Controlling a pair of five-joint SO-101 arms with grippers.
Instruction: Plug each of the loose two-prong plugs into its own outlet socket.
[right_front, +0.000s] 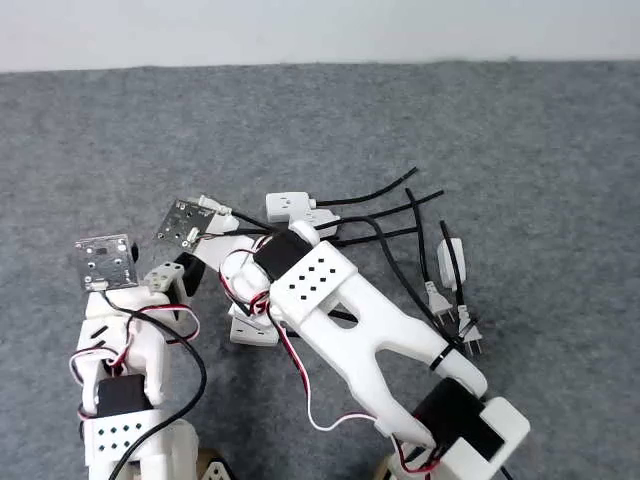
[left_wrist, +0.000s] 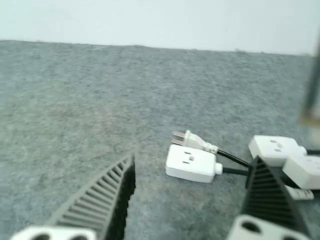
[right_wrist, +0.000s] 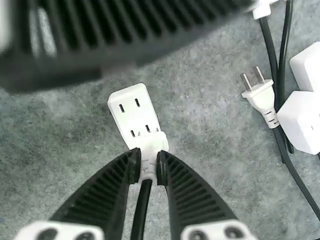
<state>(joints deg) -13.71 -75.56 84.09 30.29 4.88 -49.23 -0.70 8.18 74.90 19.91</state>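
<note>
While the high view looks down on a grey worktop (right_front: 120, 130), the right arm (right_front: 350, 320) lies stretched over a socket cluster (right_front: 300, 212) of white blocks and black cords. Two loose plugs (right_front: 441, 300) lie well apart from that cluster, on the side away from the other arm. In the left wrist view the left hand (left_wrist: 194, 161) is spread wide and empty, facing the cluster. The nearest socket (left_wrist: 192, 164) lies flat straight ahead, with a white plug (left_wrist: 192, 140) just beside it on its far side, prongs pointing across the hand's line. In the right wrist view the right hand (right_wrist: 148, 157) is clamped on the neck of a held plug, over a socket (right_wrist: 134, 116) at the cluster's edge, slots facing up, long axis in line with the hand, the plug's cord (right_wrist: 142, 205) trailing back between the fingers. A loose plug (right_wrist: 260, 96) lies between this socket and the rest of the cluster, roughly parallel, prongs pointing away from the hand. The empty left hand looks best placed to fetch it.
</note>
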